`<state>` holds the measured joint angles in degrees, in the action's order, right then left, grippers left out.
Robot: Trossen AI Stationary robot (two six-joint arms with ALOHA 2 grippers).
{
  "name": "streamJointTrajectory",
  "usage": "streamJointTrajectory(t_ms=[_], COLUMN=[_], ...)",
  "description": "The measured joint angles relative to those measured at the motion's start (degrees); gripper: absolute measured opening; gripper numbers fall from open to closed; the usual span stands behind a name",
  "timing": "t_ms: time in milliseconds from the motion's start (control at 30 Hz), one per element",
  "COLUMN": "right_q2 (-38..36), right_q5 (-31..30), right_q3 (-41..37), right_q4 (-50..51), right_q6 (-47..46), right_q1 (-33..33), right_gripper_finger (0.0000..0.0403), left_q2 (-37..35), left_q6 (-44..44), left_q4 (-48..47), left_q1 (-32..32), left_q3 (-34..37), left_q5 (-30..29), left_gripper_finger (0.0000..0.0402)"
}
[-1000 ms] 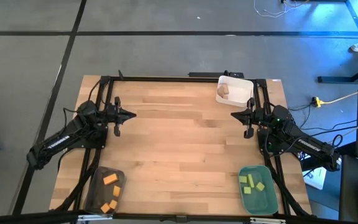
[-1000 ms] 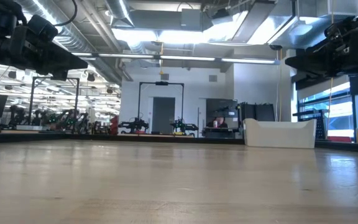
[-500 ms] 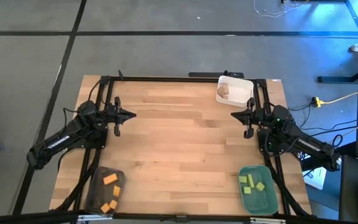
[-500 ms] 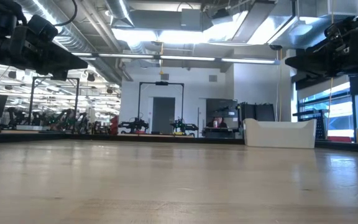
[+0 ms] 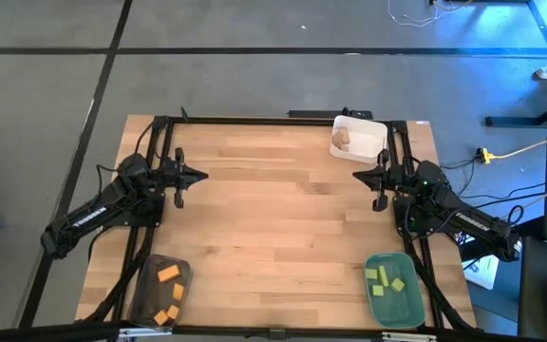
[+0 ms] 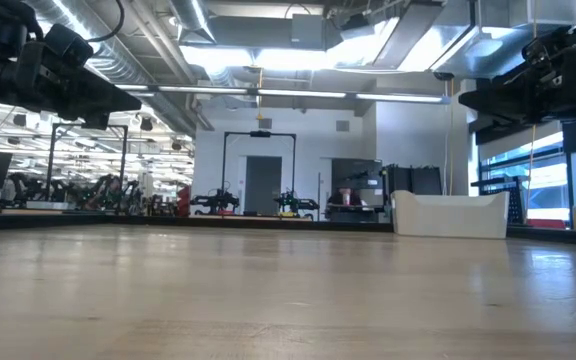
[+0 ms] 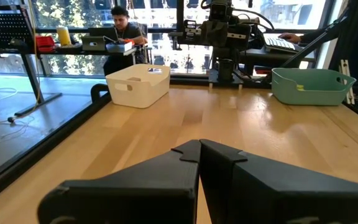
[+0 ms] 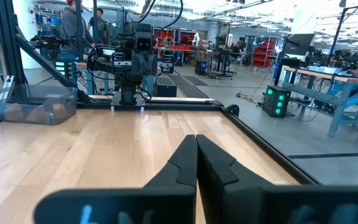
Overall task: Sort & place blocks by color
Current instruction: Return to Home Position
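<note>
All blocks lie in trays. Several orange blocks point(image 5: 169, 274) rest in the grey tray point(image 5: 147, 282) at the near left corner. Several light green blocks point(image 5: 384, 277) sit in the green tray point(image 5: 406, 302) at the near right. Pale tan blocks point(image 5: 344, 140) are in the white tray point(image 5: 369, 132) at the far right. My left gripper point(image 5: 201, 174) hovers shut at the table's left side, pointing right. My right gripper point(image 5: 357, 175) hovers shut at the right side, pointing left. Both hold nothing.
Bare wooden tabletop point(image 5: 273, 218) stretches between the two arms. A black frame point(image 5: 254, 120) runs along the far edge and the sides. In the left wrist view the white tray point(image 7: 138, 84) and green tray point(image 7: 309, 86) show; people sit in the room beyond.
</note>
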<state>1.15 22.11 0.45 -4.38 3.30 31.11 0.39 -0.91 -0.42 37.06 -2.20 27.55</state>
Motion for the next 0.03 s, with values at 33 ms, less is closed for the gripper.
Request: streamJointTrajectory(t_ms=[33], right_q2=[0.00], right_q5=[0.00], right_q3=[0.00], right_q4=[0.00], right_q6=[-0.04], right_q1=[0.00], right_gripper_finger=[0.0000], left_q2=[0.01], left_q6=[0.02], left_q4=[0.01], left_q1=[0.00], left_q3=[0.00], left_q5=[0.00], left_gripper_finger=[0.0000])
